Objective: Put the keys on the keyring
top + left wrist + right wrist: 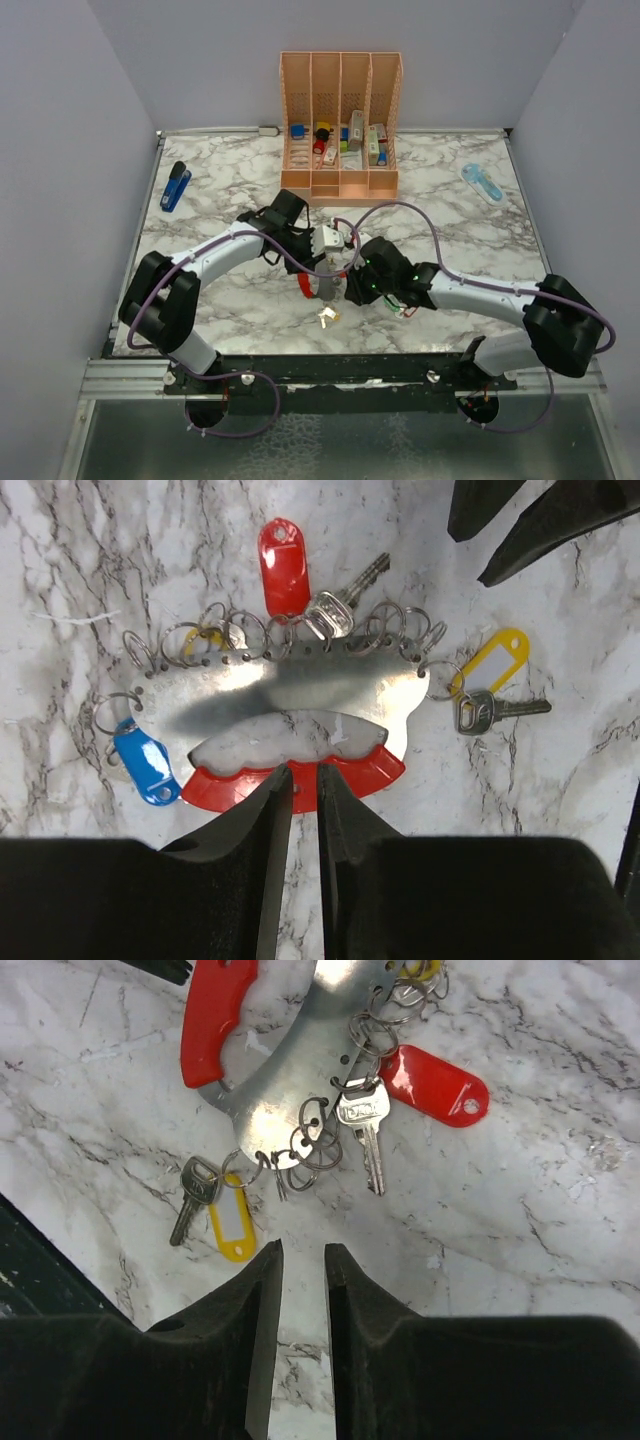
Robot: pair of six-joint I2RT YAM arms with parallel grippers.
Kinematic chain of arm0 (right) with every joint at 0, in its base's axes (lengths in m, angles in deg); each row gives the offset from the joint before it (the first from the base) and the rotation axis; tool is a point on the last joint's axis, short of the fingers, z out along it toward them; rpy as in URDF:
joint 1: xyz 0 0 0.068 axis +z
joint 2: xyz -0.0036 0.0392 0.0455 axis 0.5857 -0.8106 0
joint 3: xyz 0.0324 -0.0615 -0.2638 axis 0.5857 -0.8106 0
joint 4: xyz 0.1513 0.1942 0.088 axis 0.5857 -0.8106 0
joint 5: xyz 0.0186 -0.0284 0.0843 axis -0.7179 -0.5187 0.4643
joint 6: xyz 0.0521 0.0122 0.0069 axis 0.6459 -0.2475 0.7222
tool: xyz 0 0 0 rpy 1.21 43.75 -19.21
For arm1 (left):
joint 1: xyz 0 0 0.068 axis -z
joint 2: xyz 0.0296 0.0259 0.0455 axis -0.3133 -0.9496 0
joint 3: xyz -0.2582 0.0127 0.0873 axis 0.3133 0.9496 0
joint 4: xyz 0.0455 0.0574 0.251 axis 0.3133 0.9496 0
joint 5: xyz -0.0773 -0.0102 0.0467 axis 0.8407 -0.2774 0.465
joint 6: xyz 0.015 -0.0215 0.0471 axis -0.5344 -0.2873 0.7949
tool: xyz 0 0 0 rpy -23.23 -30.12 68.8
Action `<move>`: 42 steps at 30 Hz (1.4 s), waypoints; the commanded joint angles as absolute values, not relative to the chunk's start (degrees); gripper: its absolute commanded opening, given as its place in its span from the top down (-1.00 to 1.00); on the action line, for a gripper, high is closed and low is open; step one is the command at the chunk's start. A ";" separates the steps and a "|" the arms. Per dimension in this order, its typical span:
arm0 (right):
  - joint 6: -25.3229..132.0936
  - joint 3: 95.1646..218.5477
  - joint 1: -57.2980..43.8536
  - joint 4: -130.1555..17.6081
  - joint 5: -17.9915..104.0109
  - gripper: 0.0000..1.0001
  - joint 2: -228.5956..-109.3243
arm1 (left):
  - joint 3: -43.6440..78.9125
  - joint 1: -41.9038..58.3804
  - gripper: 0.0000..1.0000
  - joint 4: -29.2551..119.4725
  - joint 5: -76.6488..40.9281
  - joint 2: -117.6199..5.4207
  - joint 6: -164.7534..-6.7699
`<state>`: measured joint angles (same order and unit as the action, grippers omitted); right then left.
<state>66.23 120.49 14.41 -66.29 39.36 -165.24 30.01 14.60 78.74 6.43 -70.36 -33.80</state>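
Marble table (220, 200); keyring (300, 695) flat, long axis near-far, red side left

We saw left arm (215, 255) and right arm (470, 290) head-to-head over red keyring (303, 287); yellow-tagged key (328, 316) just beside.

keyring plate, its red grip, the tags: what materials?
The keyring plate: likely bare steel or aluminium, dull grey with blurred reflections. Its red grip: seemingly moulded plastic, satin sheen. The red tag, blue tag, yellow tag: glossy plastic, sharp highlights.

White arms (215, 250), black joints (165, 300), purple cables (400, 207).
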 commanded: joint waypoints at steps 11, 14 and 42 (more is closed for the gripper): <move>71.93 122.44 20.44 -55.13 36.27 0.47 -174.99 | 32.98 14.00 0.61 74.57 8.07 -68.41 -34.81; 72.14 122.33 20.47 -54.70 36.05 0.45 -175.63 | 33.11 13.75 0.61 74.45 8.07 -68.32 -34.92; 72.45 121.70 20.54 -57.94 30.98 0.98 -167.11 | 27.17 8.45 0.59 77.76 27.75 -69.54 -38.86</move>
